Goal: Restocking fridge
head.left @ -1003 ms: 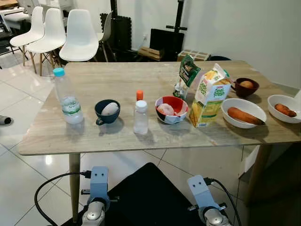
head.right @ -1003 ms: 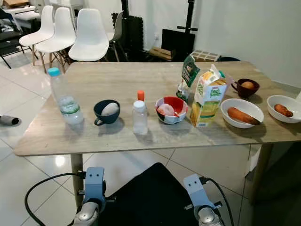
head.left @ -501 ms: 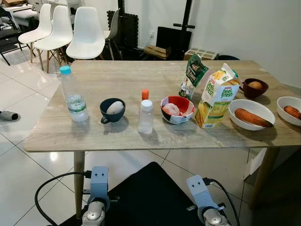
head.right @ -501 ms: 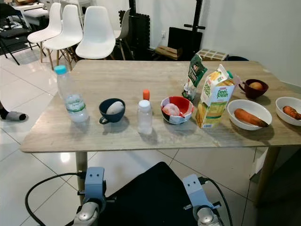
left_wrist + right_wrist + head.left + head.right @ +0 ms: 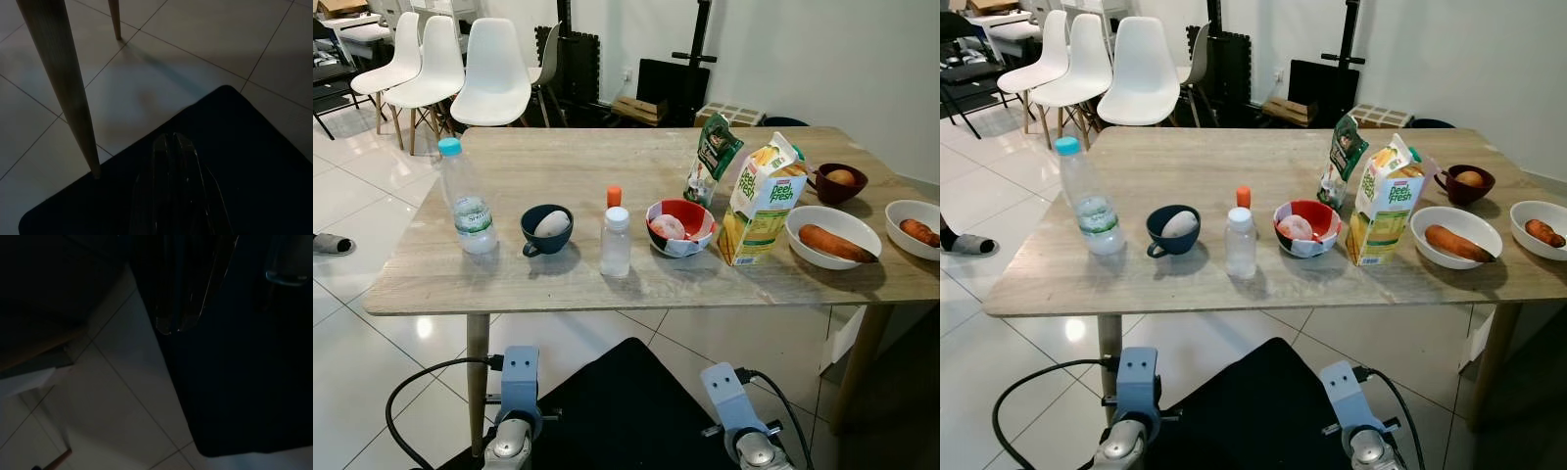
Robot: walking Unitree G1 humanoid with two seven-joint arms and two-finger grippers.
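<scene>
You're facing a wooden worktop (image 5: 558, 166) with the restock items strung in a row along its near half. From 9 o'clock to 3 o'clock: a water bottle (image 5: 465, 199) with a blue cap, upright; a dark blue cup (image 5: 546, 229) holding an egg; a small clear bottle (image 5: 616, 242) with a white cap, and an orange-capped item (image 5: 614, 197) just behind it at 12 o'clock, mostly hidden so you can't tell what it is. Next a red bowl (image 5: 678, 227) with pale pink food inside, then a juice carton (image 5: 760, 200), upright and slightly tilted, with a green snack bag (image 5: 714, 161) leaning just behind it. Past the carton, a white bowl (image 5: 832, 236) with a carrot, a dark brown cup (image 5: 839, 182) holding a round orange thing at 12 o'clock of that bowl, and a second white bowl (image 5: 913, 227) at the 3 o'clock edge with another orange piece. White chairs (image 5: 494, 73) stand beyond the far corner at 10 o'clock. Both arms hang low, below the worktop's near edge, over a black mat (image 5: 254, 156) on the tiled floor. Left hand (image 5: 174, 145): fingers pressed together, clenched on nothing, beside a worktop leg (image 5: 63, 78). Right hand (image 5: 178, 328): the wrist view is very dark, but the fingertips read as closed together, empty.
</scene>
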